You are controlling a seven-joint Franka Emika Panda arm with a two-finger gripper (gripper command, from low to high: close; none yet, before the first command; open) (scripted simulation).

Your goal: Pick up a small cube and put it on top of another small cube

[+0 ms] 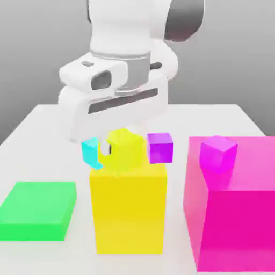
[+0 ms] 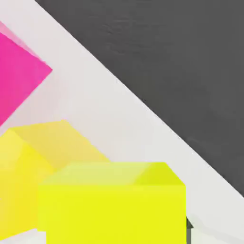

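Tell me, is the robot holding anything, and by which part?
Yes: the white two-finger gripper holds the small bright-yellow cube by its sides, one finger at the exterior view's left.

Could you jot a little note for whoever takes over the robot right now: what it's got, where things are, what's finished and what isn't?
Fingers: shut on the small yellow cube.
Where things are: in the exterior view, the cyan cube is just left of the held cube, partly hidden, and the purple cube just right. The tall yellow block shows below it.
Done: the cube is gripped. I can't tell whether it is clear of what lies beneath.
Left: set it on another small cube, then let go. Which cube isn't stated, so check first.
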